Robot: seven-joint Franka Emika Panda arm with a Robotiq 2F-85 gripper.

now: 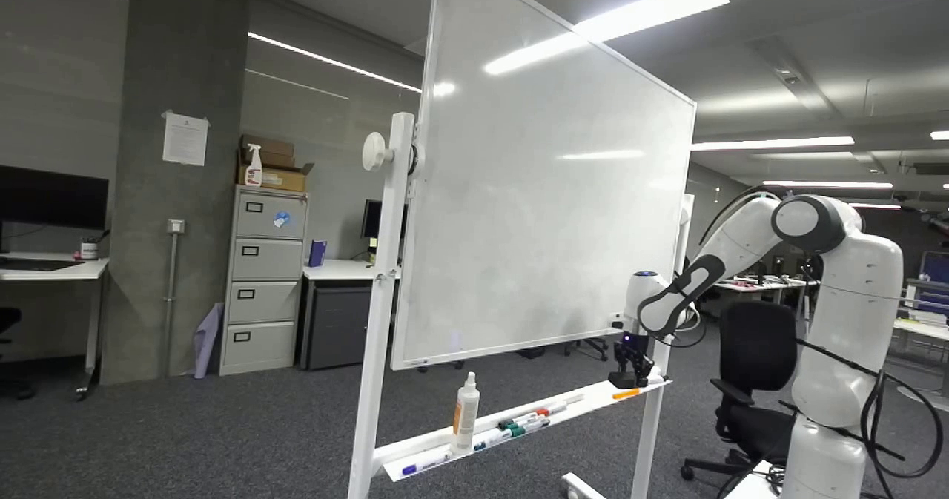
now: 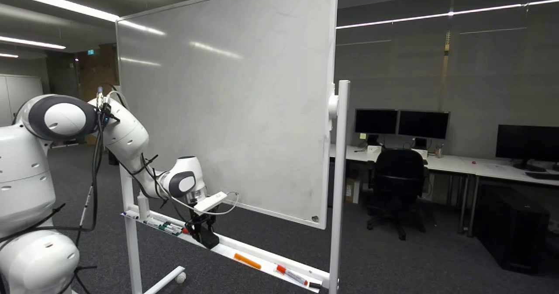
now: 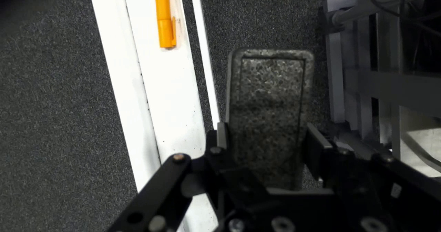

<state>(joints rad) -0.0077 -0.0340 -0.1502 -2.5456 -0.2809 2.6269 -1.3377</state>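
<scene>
Evidently my 2 fingers (image 3: 222,137) are clamped on the long sides of a black whiteboard eraser (image 3: 270,104), parted only by its width, with 1 finger against each flank. In the wrist view the block reaches out past them, showing a mottled dark face inside a raised rim. I hold the eraser low, beneath the bottom edge of the whiteboard (image 2: 227,110) and at its white tray (image 2: 227,249); whether it rests on that tray or hangs just above, I can't tell. An orange marker (image 2: 247,261) lies on the tray near the eraser, and a red-capped marker (image 2: 291,274) lies beyond it toward the post (image 2: 340,176). Away on my opposite side, a white spray bottle (image 1: 465,414) stands upright on the tray in an exterior view. Green-capped markers (image 1: 517,431) lie between the bottle and me, and a blue-capped marker (image 1: 428,463) lies past the bottle, near the tray's end.
</scene>
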